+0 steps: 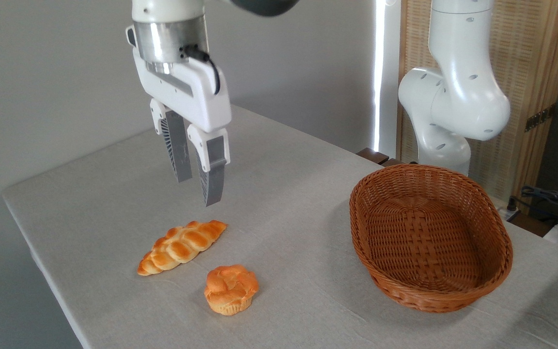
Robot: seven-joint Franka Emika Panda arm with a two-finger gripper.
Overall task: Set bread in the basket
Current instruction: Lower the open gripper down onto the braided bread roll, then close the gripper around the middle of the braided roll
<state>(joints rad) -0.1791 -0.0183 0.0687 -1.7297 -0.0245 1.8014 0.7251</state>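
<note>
Braided golden-orange bread loaf [181, 247] lies on the grey cloth-covered counter [284, 203], well apart from the oval brown wicker basket [492, 228]; white gripper [195, 191] hangs above it, fully open, empty.

On my tabletop [284, 208] I count one bread [181, 246] at the left, one bun [230, 289] just near of it, and one basket [429, 236] at the right: three things in all.
</note>
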